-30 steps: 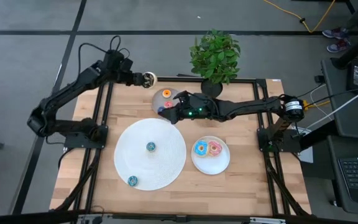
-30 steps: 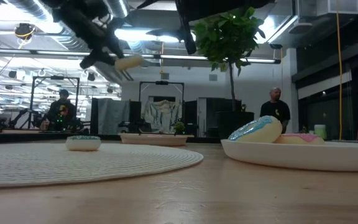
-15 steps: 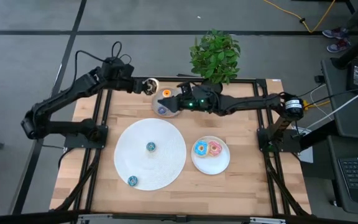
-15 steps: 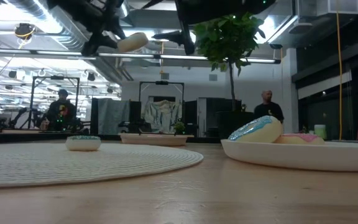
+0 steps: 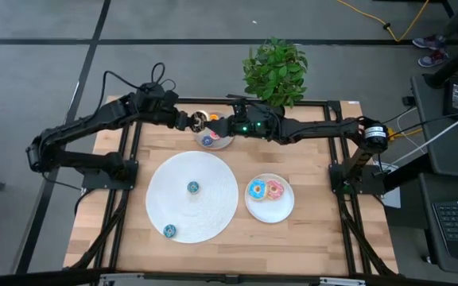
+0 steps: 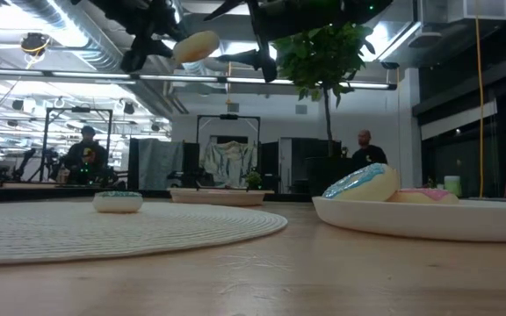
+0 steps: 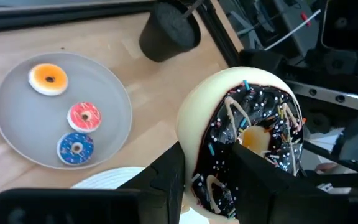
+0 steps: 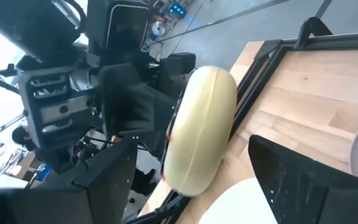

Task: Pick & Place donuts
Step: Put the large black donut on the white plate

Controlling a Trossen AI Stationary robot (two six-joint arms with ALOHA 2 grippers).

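A chocolate-iced toy donut with coloured sprinkles [image 7: 247, 146] hangs in the air above the table's far edge, clamped between the fingers of the left gripper [image 5: 188, 120], beside a grey round plate [image 7: 11, 124] carrying tiny orange [image 7: 48, 79], red-pink [image 7: 84, 116] and dark blue [image 7: 76, 148] donuts. The right gripper [image 5: 223, 126] faces it from the right, jaws spread wide, holding nothing. Blue [image 5: 256, 190] and pink [image 5: 275, 189] donuts lie on a white plate [image 5: 269, 210] nearer.
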